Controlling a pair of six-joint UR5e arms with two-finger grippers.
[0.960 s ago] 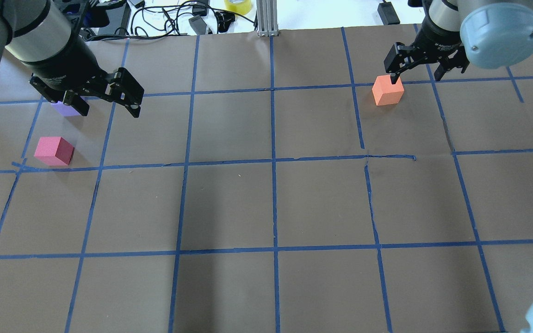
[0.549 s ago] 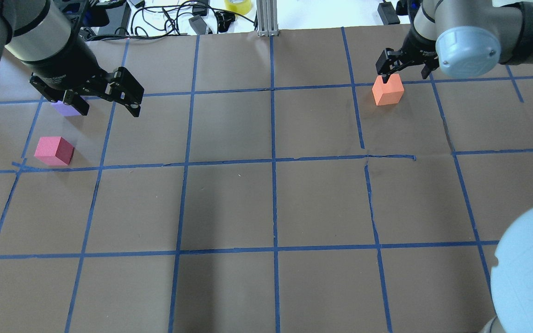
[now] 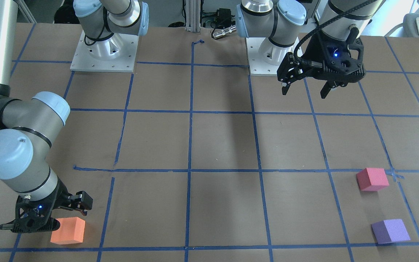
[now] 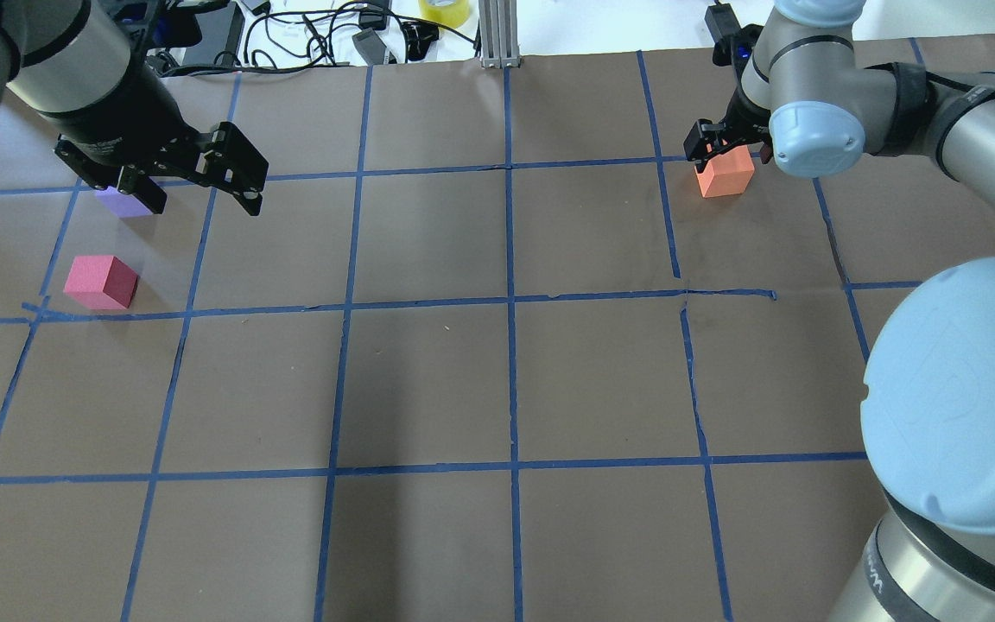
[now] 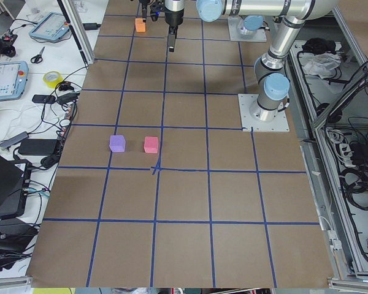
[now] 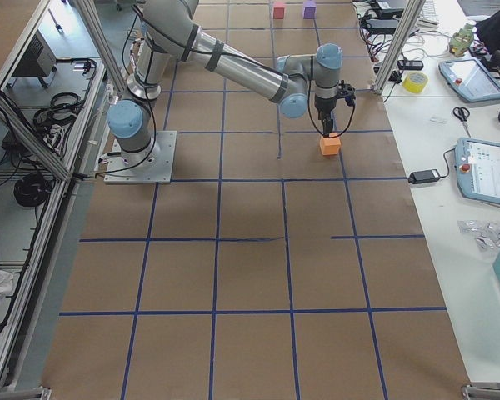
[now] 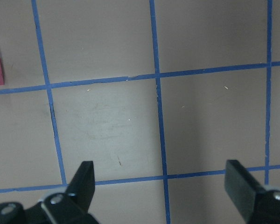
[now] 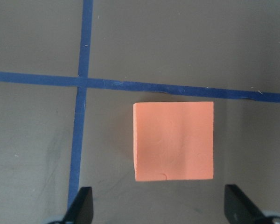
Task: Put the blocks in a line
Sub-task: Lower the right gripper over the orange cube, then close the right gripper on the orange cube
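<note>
While its jaws stood wide apart and empty, the left gripper (image 4: 199,199) partly hid the purple block (image 4: 122,204) in the overhead view; the pinkish-red block (image 4: 102,282) lay near it, apart. At far right, the right gripper (image 8: 158,198), also spread wide, hung low over the orange block (image 8: 173,141) without visible contact, its fingertips (image 8: 83,205) cut off in the wrist view.

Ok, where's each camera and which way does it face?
Front-facing: across the table, facing the robot; both arms, mirrored.
Overhead: behind the robot, looking down; left tool, right tool.
Exterior left: robot's left table end; left arm nearer.
Exterior right: opposite end; right arm nearer.
Left wrist: straight down on the table; own fingertips.
Right wrist: straight down on orange block; own fingertips.
Shared: overhead and right wrist show that block.
</note>
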